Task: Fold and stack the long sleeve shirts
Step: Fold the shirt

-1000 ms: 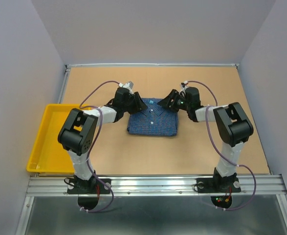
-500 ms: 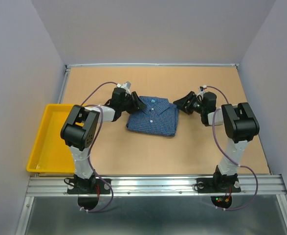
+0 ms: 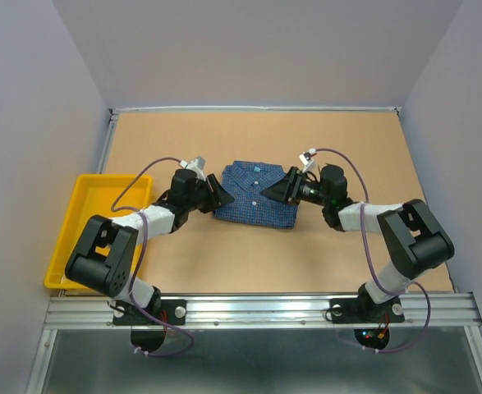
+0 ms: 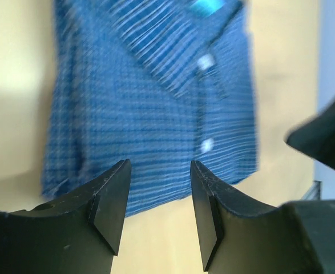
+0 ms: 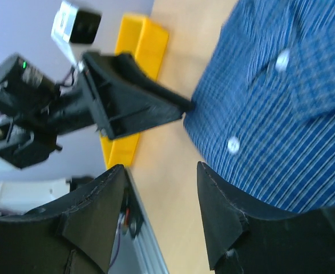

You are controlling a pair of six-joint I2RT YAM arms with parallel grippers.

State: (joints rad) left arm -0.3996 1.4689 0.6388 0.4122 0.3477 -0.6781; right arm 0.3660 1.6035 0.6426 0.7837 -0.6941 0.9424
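One long sleeve shirt [image 3: 255, 195], blue and finely checked, lies folded on the table with its collar and light blue label toward the back. My left gripper [image 3: 220, 194] stands open at the shirt's left edge, nothing between its fingers. In the left wrist view the shirt [image 4: 150, 103] lies just beyond the open left gripper [image 4: 158, 202]. My right gripper [image 3: 273, 189] is open over the shirt's right part and holds nothing. The right wrist view shows the shirt [image 5: 270, 114] with white buttons, the open right gripper [image 5: 158, 211] and the left gripper [image 5: 130, 105] opposite.
A yellow tray [image 3: 80, 234] sits at the table's left edge, also seen as the yellow tray [image 5: 134, 48] from the right wrist. The brown tabletop [image 3: 257, 254] runs to a metal rail [image 3: 257, 308] in front. Grey walls close in the back and sides.
Both arms have swung toward the front, their grippers still facing the shirt from either side. The right gripper pulled away, then came back over the shirt. The shirt has barely shifted.
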